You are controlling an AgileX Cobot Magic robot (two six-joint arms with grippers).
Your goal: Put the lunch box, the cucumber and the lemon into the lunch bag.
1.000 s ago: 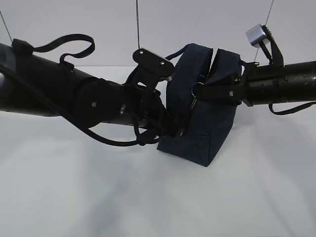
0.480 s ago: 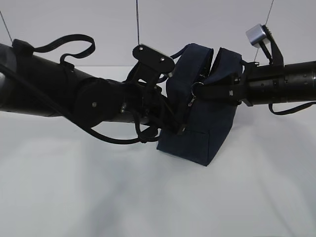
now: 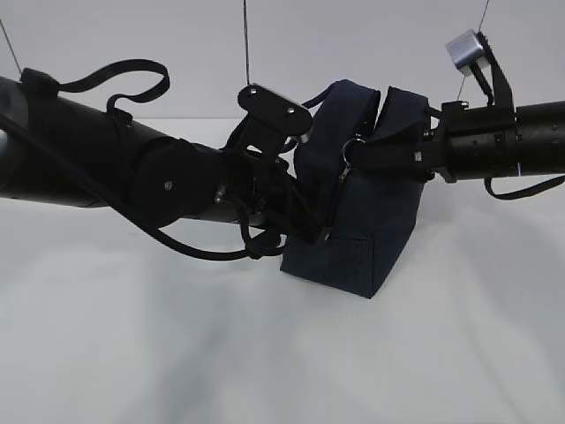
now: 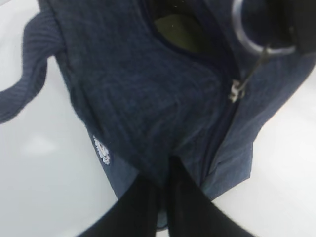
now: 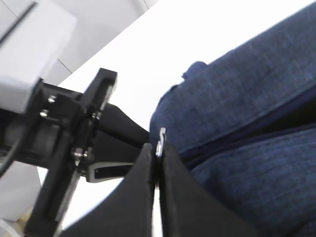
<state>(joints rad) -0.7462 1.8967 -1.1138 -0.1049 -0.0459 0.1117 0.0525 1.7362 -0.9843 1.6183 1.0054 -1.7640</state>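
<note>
Zipper pull (image 5: 160, 141) between right end effector (image 5: 157, 163) fingers

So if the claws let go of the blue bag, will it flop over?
Probably it sags a little: the lunch bag is soft fabric, creased where the left claw pinches it. It seems to sit on a flat base, so tipping looks unlikely. The right claw grips its zip pull.

The lunch bag (image 3: 357, 199) stood mid-table (image 3: 265, 353), left gripper (image 3: 305, 231) pressed against its left side, right gripper (image 3: 360, 157) at the zip's ring pull (image 3: 354, 147).

Exterior camera faces the lunch bag (image 3: 353, 212) from above; both wrist cameras crowd it
</note>
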